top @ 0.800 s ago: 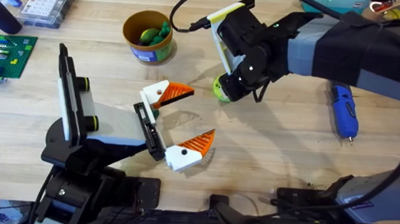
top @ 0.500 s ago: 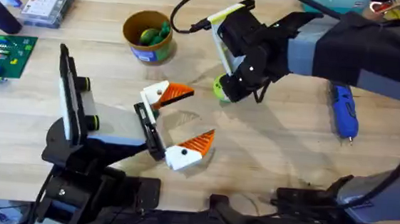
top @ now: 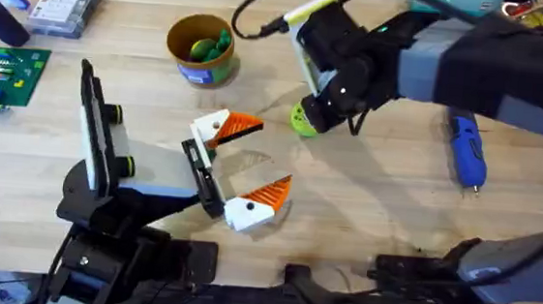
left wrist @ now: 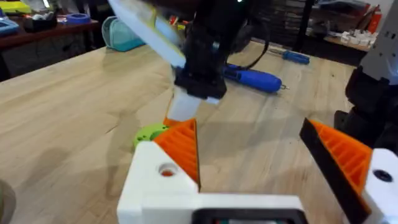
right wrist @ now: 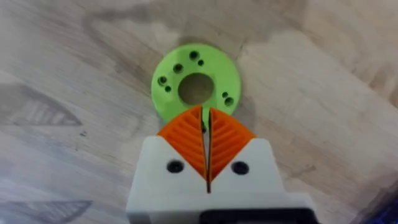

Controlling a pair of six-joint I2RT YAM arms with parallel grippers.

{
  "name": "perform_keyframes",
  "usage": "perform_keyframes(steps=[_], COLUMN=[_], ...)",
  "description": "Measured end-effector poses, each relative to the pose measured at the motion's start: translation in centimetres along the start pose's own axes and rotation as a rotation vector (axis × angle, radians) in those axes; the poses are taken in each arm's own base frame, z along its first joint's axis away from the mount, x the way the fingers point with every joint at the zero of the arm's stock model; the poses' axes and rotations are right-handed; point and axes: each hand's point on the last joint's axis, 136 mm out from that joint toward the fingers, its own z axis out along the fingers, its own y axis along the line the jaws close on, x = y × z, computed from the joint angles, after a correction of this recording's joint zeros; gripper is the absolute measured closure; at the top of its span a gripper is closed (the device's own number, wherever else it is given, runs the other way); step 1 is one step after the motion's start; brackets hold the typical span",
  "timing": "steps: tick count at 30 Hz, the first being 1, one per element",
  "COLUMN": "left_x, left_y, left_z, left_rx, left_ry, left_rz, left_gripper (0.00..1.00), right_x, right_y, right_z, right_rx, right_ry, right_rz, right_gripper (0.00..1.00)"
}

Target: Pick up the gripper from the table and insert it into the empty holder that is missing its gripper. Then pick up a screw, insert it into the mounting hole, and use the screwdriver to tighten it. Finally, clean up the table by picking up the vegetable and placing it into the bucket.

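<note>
The lime-green part (top: 303,119) lies on the table (top: 374,209) right of centre; the right wrist view shows it as a ring (right wrist: 196,84) with small holes. My right gripper (top: 312,111) points down at it, its orange pads (right wrist: 227,140) pressed together over the ring's near rim. My left gripper (top: 249,165) hovers open near the table's middle, nothing between its orange pads (left wrist: 183,149). The blue screwdriver (top: 467,153) lies at the right. The yellow bucket (top: 205,69) stands at the back left with green pieces inside. The loose gripper, holder and screw are out of view.
A clear compartment box (top: 65,2) and a green board (top: 1,77) sit at the far left. The right arm's black cable (top: 254,10) arcs above the bucket. Bare wood stretches between the lime-green ring and the screwdriver.
The right gripper has shifted slightly toward the table's far side, and the lime-green ring under it has stayed where it was. The left arm has stayed put.
</note>
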Motion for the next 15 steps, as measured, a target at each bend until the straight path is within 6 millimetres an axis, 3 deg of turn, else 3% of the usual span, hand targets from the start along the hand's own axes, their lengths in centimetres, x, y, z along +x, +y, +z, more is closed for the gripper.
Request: perform_keyframes(steps=[5,11,13,15], left_x=[0.0,0.0,0.0,0.0], left_y=[0.0,0.0,0.0,0.0], left_z=[0.0,0.0,0.0,0.0], left_rx=[0.000,0.000,0.000,0.000], left_ry=[0.000,0.000,0.000,0.000], left_rz=[0.000,0.000,0.000,0.000], left_gripper=[0.009,0.009,0.009,0.009], right_x=[-1.8,-1.9,-1.5,-0.8], right_y=[-0.2,-0.3,-0.3,-0.5], right_z=[-2.4,-2.7,-2.7,-3.1], right_rx=[-0.004,-0.002,0.000,0.003], right_ry=[-0.086,-0.090,-0.074,-0.046], right_rz=[0.012,0.012,0.013,0.010], right_gripper=[0.993,0.996,0.909,0.702])
